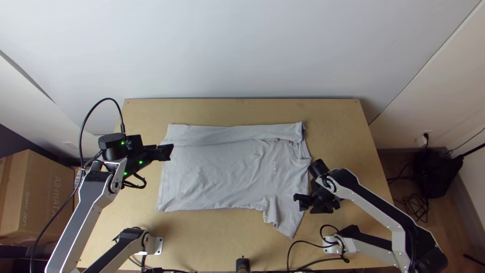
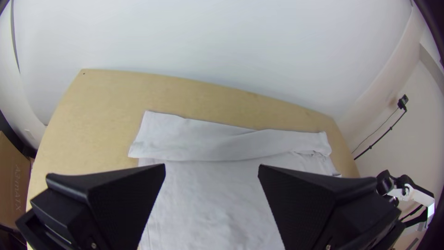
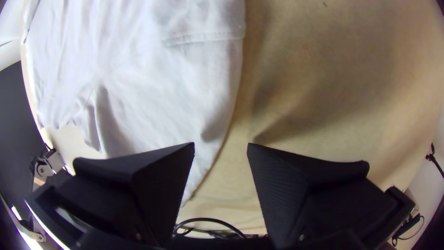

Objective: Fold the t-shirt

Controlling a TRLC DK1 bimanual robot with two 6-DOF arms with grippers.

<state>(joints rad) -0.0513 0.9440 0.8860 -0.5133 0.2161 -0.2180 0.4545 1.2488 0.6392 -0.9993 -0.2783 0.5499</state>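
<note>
Light grey cloth makes up the one t-shirt (image 1: 217, 174) on inspection, and we find it lying lengthwise across the middle of the worktop (image 1: 207, 245), hem towards the left arm and collar (image 1: 295, 150) towards the right. Its far side is turned over inward as one long strip (image 1: 227, 134); the body is spread nearly flat with light wrinkles, and one near sleeve (image 1: 289, 217) points towards the worktop's near edge.

We count two grippers. The left gripper (image 1: 171, 152) is at the hem end, its fingers (image 2: 125, 203) released and wide apart. The right gripper (image 1: 309, 205) is at the near sleeve's outer edge, its fingers (image 3: 162, 190) likewise released, with a gap between them.

As to markings, we record small print (image 1: 274, 168) on the chest and larger print on the side of a brown carton (image 1: 38, 197) left of the worktop.

The worktop is pale wood and stands close to a plain whitish wall (image 1: 242, 50). To the right we note a wooden floor (image 1: 394, 174), one wall socket (image 1: 426, 137) with a plug in it, and tangled black cables (image 1: 417, 205).
</note>
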